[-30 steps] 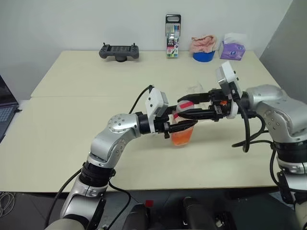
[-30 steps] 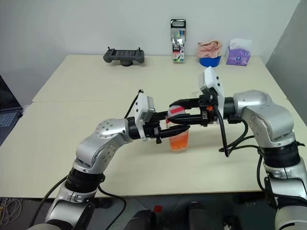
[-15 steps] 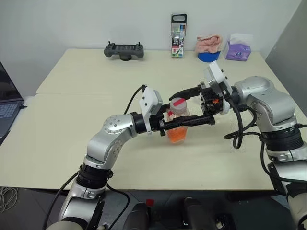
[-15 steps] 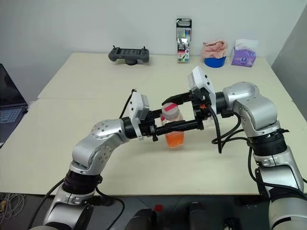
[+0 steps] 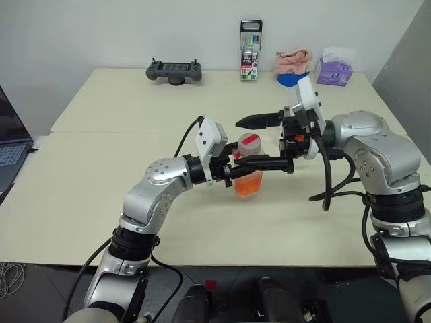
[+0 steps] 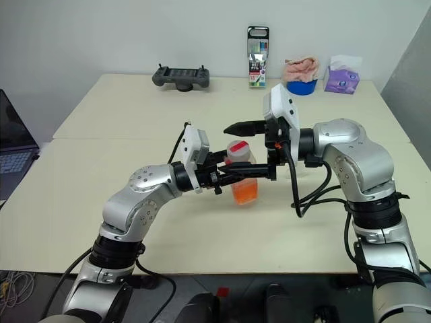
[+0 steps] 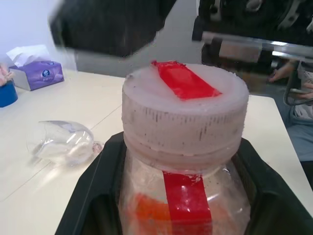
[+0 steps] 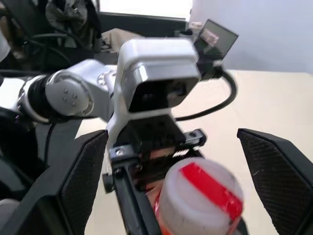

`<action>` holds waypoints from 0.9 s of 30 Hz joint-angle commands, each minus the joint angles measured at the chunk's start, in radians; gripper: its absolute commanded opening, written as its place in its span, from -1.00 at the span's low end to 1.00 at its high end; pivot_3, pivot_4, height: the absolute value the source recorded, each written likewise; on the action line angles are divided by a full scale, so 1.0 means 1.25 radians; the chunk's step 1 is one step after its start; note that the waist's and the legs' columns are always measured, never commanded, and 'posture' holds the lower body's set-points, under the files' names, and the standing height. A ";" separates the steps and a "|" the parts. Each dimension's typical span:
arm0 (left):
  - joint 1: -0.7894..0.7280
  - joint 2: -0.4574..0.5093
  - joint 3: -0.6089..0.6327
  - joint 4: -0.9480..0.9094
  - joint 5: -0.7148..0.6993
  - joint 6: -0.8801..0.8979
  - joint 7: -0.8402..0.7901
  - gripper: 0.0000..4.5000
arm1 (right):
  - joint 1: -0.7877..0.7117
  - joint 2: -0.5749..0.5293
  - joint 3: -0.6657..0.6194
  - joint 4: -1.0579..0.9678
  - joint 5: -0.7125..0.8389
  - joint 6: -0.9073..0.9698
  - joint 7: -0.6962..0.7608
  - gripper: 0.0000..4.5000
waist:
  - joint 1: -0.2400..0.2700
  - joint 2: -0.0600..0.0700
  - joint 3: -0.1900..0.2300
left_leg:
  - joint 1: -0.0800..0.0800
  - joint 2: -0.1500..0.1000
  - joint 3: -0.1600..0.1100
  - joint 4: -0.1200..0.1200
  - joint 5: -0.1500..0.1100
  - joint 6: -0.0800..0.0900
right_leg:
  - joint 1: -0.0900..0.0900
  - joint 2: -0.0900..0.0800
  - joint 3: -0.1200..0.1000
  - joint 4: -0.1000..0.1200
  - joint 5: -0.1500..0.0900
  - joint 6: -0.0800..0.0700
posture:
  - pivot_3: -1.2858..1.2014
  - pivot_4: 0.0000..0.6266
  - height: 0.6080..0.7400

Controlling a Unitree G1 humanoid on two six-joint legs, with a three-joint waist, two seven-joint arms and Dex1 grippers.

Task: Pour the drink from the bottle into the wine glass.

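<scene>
The bottle (image 5: 248, 168) stands upright near the middle of the bench (image 5: 101, 175), held at its shoulder between the jaws of the left gripper (image 5: 250, 163), which reaches in level from the robot's left. In the left wrist view the two black fingers (image 7: 93, 196) press against either side of the bottle just below the cap — a firm pinch on the clear plastic. From the head views I cannot tell whether its base touches the bench or sits just above it.

The right gripper (image 6: 252, 149) comes in from the opposite side with its jaws spread wide: one finger points out above the cap, the other runs beside the bottle's body, and neither clearly touches it. In the right wrist view the cap (image 8: 200, 193) sits between the two broad black fingers (image 8: 85, 181), apart from both.

The bottle is small, clear and squarish, with a pale pinkish-white ribbed cap. A red strip crosses the top of the cap and continues down the front of the body. The drink (image 5: 247, 186) — translucent orange-red — fills only the lower part.

The wine glass (image 7: 63, 143) lies on its side on the bench beyond the bottle, well apart from it, clear and with no liquid in it.
</scene>
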 commanded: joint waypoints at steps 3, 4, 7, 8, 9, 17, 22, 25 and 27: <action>-0.020 -0.005 0.018 -0.019 -0.007 -0.021 -0.001 -0.05 | 0.028 -0.015 -0.046 -0.081 0.029 0.041 -0.071 1.00 | 0.000 0.000 0.000 | 0.000 0.000 0.000 0.000 0.000 0.000 | 0.000 0.000 0.000 0.000 0.000 0.000 | 0.03 -0.52 1.00; -0.020 -0.005 0.018 -0.019 -0.007 -0.021 -0.001 -0.05 | 0.031 -0.023 -0.044 -0.088 0.018 0.050 -0.090 1.00 | 0.000 0.000 0.000 | 0.000 0.000 0.000 0.000 0.000 0.000 | 0.000 0.000 0.000 0.000 0.000 0.000 | 0.03 -0.52 1.00; -0.024 -0.006 0.021 -0.015 -0.004 -0.025 0.001 -0.05 | 0.047 -0.023 -0.064 -0.131 0.031 0.110 -0.170 1.00 | 0.000 0.000 0.000 | 0.000 0.000 0.000 0.000 0.000 0.000 | 0.000 0.000 0.000 0.000 0.000 0.000 | 0.03 -0.52 1.00; -0.026 -0.006 0.021 -0.011 -0.001 -0.027 0.002 -0.05 | 0.052 -0.003 -0.088 -0.147 0.054 0.143 -0.213 1.00 | 0.000 0.000 0.000 | 0.000 0.000 0.000 0.000 0.000 0.000 | 0.000 0.000 0.000 0.000 0.000 0.000 | 0.03 -0.52 1.00; -0.028 -0.006 0.020 -0.006 0.007 -0.034 0.005 -0.05 | 0.059 0.006 -0.103 -0.163 0.066 0.168 -0.249 1.00 | 0.000 0.000 0.000 | 0.000 0.000 0.000 0.000 0.000 0.000 | 0.000 0.000 0.000 0.000 0.000 0.000 | 0.03 -0.52 1.00; -0.036 -0.009 0.013 0.030 0.023 -0.060 -0.005 -0.05 | 0.112 -0.006 -0.136 -0.353 0.133 0.339 -0.409 1.00 | 0.000 0.000 0.000 | 0.000 0.000 0.000 0.000 0.000 0.000 | 0.000 0.000 0.000 0.000 0.000 0.000 | 0.03 -0.52 1.00; -0.039 -0.015 0.007 0.044 0.028 -0.067 -0.012 -0.05 | 0.134 0.067 -0.128 -0.406 0.093 0.400 -0.585 1.00 | 0.000 0.000 0.000 | 0.000 0.000 0.000 0.000 0.000 0.000 | 0.000 0.001 0.000 0.001 0.000 0.000 | 0.03 -0.52 1.00; -0.043 -0.019 0.006 0.054 0.032 -0.071 -0.021 -0.05 | 0.136 0.091 -0.121 -0.424 0.081 0.424 -0.642 1.00 | 0.000 0.000 0.000 | 0.000 0.000 0.000 0.000 0.000 0.000 | 0.000 0.001 0.001 0.001 0.000 0.000 | 0.03 -0.52 1.00; -0.047 -0.021 0.004 0.060 0.033 -0.073 -0.028 -0.05 | 0.137 0.104 -0.116 -0.430 0.080 0.439 -0.667 1.00 | 0.000 0.000 0.000 | 0.000 0.000 0.000 0.000 0.000 0.000 | 0.000 0.001 0.000 0.001 0.000 0.000 | 0.03 -0.52 1.00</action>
